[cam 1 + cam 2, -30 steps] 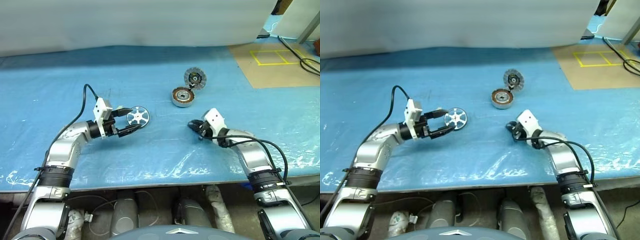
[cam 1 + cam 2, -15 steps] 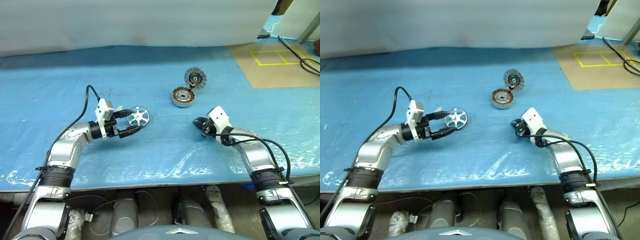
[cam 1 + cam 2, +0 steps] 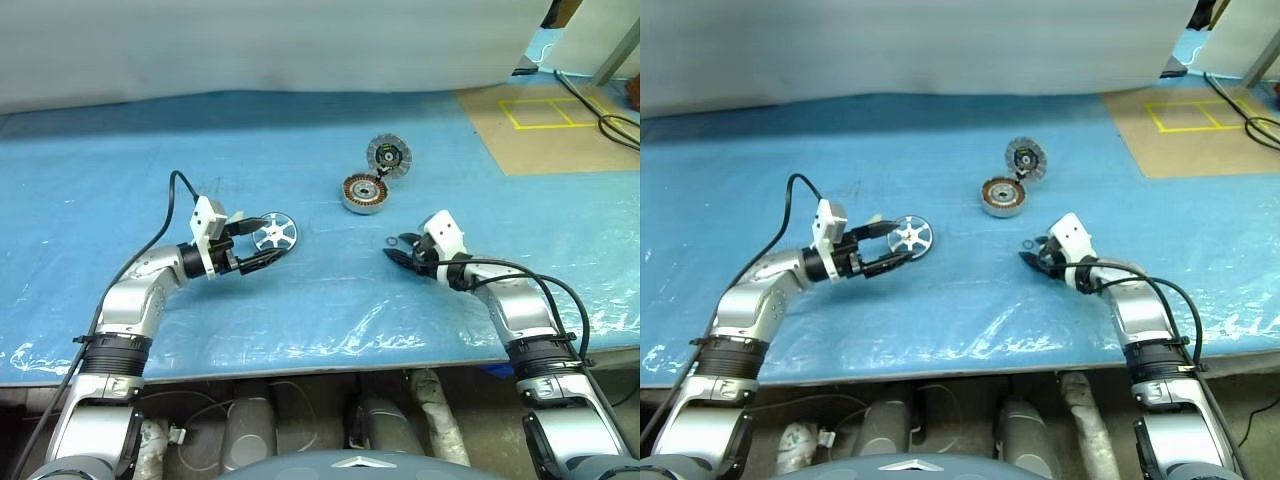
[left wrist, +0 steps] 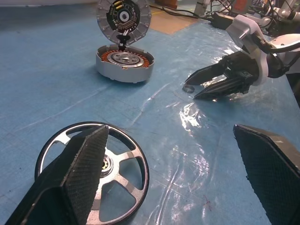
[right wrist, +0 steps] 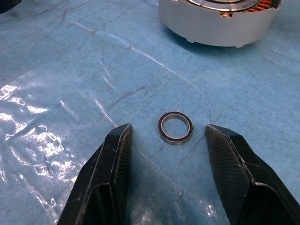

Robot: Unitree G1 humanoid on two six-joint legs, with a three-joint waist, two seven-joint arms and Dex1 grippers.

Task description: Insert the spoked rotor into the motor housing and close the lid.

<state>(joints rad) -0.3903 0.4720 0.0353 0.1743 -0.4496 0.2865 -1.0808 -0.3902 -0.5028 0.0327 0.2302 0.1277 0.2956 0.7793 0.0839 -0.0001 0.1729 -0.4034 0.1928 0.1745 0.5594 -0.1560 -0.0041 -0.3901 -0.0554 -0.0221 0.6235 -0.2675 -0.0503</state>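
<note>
We see the spoked rotor (image 4: pixel 92 173) lying flat on the blue counter (image 3: pixel 330 290), between the wide-spread fingers of the left pincer (image 3: pixel 262 242), ungripped. The right pincer (image 5: pixel 171 183) stands partly apart, straddling a small ring (image 5: pixel 175 127). The lid (image 3: pixel 390 156) leans upright against the motor housing (image 3: pixel 364 193).

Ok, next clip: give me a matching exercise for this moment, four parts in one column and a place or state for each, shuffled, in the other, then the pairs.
Things:
1. spoked rotor
2. lid
3. motor housing
4. small ring

Places or states:
A. lies flat on the blue sheet ahead of the right gripper, whose fingers stand open
B. stands up on edge behind the housing, dark finned face to the camera
C. lies flat between the open fingers of the left gripper
D. sits open-topped, copper windings showing

Pairs: 1-C, 2-B, 3-D, 4-A
</note>
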